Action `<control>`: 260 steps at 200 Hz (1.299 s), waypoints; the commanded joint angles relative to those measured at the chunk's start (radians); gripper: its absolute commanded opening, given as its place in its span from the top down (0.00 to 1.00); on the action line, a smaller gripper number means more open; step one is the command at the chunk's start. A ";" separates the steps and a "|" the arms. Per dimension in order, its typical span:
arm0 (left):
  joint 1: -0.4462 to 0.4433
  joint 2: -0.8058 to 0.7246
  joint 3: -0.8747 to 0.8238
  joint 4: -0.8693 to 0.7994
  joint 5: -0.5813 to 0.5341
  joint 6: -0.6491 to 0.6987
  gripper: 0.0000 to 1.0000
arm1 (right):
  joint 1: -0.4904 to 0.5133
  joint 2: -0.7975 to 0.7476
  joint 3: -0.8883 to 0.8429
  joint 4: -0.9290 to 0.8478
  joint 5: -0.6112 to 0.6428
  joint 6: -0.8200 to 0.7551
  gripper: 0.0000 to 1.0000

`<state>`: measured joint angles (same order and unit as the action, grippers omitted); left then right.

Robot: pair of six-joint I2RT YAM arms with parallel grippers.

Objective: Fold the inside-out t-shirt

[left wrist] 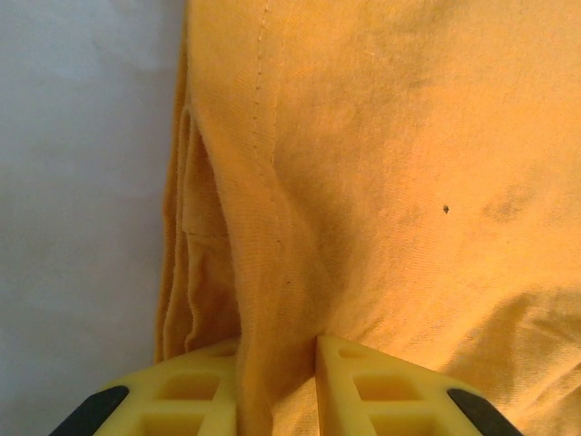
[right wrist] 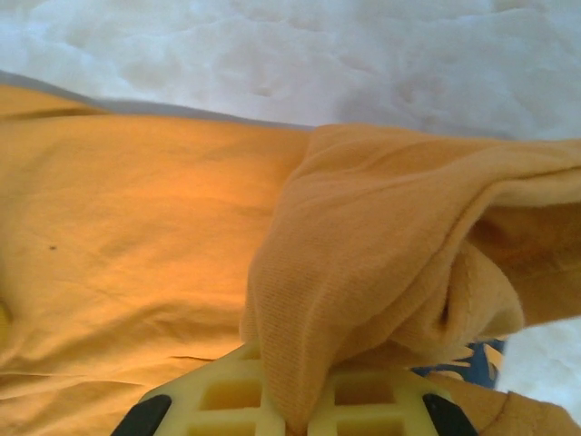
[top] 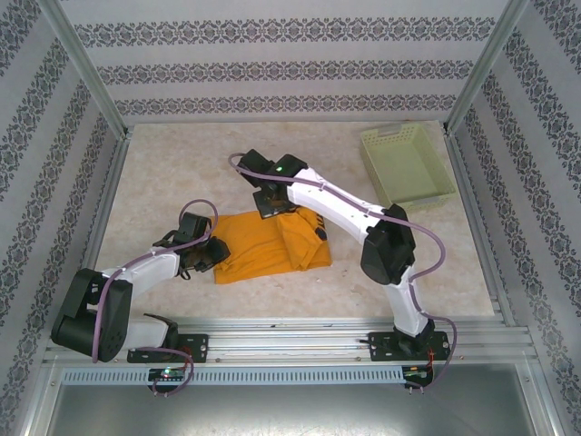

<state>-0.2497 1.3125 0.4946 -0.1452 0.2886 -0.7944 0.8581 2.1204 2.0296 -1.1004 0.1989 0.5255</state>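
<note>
- On the middle of the table, nearer the arms than the far wall, lies the inside-out t-shirt, a partly folded orange slab with plain cloth upward.
- Its long axis runs left to right, tilted slightly so the right end sits farther away. A bit of dark print peeps out near that right end. I cannot tell which end is collar or hem.
- At the shirt's left edge, the left gripper pinches a thin ridge of cloth, its fingers pressed close on it.
- At the far edge, the right gripper is clamped on a bunched wad of cloth.
- To fold well, I judge the left pinch should stay low while the right, already raised, carries its cloth across, then lays it flat. The right-hand wad looks thick and may drag lower layers along.
- A pale green basket stands well apart at the far right.
</note>
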 commanded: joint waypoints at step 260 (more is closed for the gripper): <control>-0.226 -0.277 0.225 -0.366 -0.338 0.004 0.50 | -0.190 -0.353 -0.522 0.376 -0.186 0.101 0.48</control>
<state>-0.3626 0.9436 0.6189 -0.4725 0.0235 -0.8162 0.7395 1.7782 1.6501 -0.8017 -0.0311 0.6231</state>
